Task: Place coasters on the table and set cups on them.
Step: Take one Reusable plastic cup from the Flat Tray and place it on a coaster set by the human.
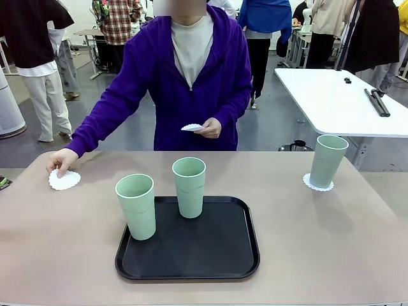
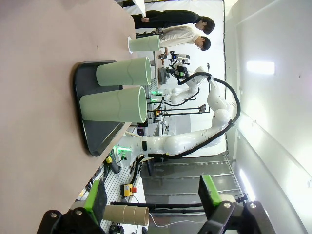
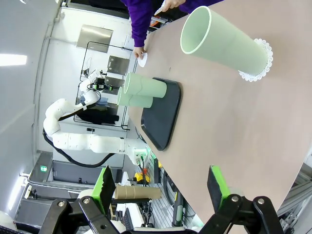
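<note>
Cup (image 1: 136,205) and second cup (image 1: 189,187) stand on the black tray (image 1: 210,248) at 6 o'clock on the table (image 1: 319,255). Third cup (image 1: 327,160) sits on a coaster (image 1: 317,186) at 2 o'clock. A person's hand (image 1: 62,159) presses a second coaster (image 1: 65,181) at 10 o'clock, and the other hand (image 1: 210,127) holds a third coaster (image 1: 191,127) at 12 o'clock. Left gripper (image 2: 152,195) and right gripper (image 3: 161,187) are spread wide, empty.

Three plain, pale mint-green cups (image 1: 136,205) (image 1: 189,186) (image 1: 328,160) stand out against the beige-pink tabletop (image 1: 319,255) and a black tray (image 1: 204,248). The coasters (image 1: 67,182) (image 1: 310,185) (image 1: 190,127) are white with scalloped, lace-like edges, and the person (image 1: 217,70) wears a purple jacket (image 1: 153,89) over an off-white top (image 1: 191,41). The left gripper (image 2: 152,192) and right gripper (image 3: 161,180) are black with bright green pads (image 2: 208,186).
</note>
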Controlling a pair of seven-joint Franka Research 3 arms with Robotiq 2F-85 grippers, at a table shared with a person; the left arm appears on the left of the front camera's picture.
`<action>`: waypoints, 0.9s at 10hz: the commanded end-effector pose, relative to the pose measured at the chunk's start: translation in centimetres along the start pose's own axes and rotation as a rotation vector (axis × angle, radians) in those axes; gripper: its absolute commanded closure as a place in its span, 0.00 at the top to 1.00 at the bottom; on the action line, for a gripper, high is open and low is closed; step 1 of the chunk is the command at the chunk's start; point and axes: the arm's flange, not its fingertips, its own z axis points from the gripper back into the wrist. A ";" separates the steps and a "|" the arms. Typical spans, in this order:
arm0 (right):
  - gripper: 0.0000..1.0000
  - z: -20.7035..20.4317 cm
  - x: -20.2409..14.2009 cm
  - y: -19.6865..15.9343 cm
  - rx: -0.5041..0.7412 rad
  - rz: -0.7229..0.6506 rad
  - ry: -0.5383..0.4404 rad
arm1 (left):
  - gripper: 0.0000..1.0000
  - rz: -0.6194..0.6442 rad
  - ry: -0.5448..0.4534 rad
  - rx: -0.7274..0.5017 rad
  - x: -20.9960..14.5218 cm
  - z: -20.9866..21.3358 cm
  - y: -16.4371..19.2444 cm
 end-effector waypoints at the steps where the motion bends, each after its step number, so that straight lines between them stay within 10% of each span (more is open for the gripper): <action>1: 1.00 0.0 0.0 0.0 -0.003 -0.002 0.001 | 1.00 -0.019 0.001 -0.011 0.0 0.3 -0.1; 9: 1.00 0.0 0.0 0.0 -0.003 -0.002 0.001 | 1.00 -0.019 0.001 -0.011 0.0 0.3 -0.1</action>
